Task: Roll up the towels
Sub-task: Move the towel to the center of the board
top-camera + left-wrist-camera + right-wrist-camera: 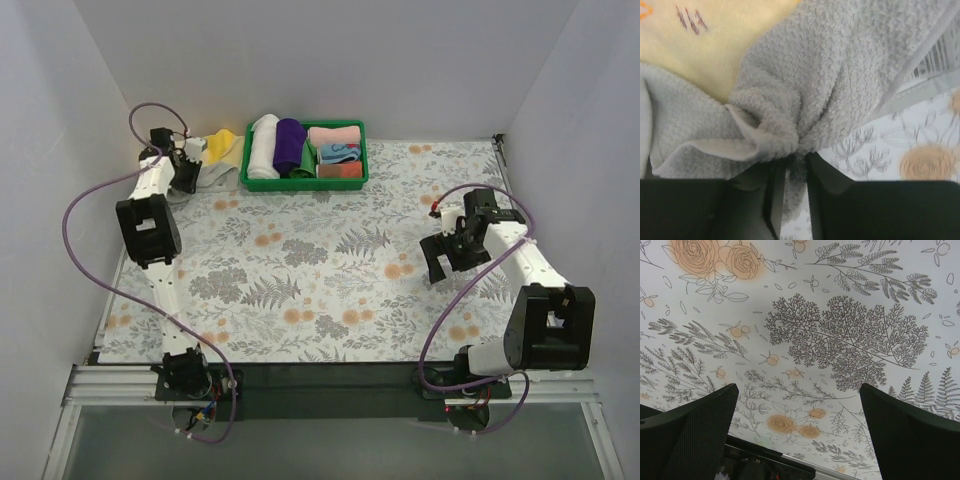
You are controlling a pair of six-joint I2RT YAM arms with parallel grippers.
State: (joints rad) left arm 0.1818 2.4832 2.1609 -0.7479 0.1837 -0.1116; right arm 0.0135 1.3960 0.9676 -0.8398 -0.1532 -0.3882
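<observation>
Grey towel (840, 75) bunches, pinched between the left jaws.

The left arm (150, 230) stretches far forward, its left gripper (795, 160) just left of the green basket (300, 184), jaws pinched on a fold of the grey towel (840, 75). The right arm (545, 320) is folded back, its right gripper (440, 262) well right of the basket and nearer the bases, jaws spread wide, pointing down.

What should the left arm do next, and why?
Probably draw the grey towel toward the table's middle: the left gripper pinches a bunched fold of it, crumpled against the yellow towel by the green basket, with little room to flatten and roll.
</observation>
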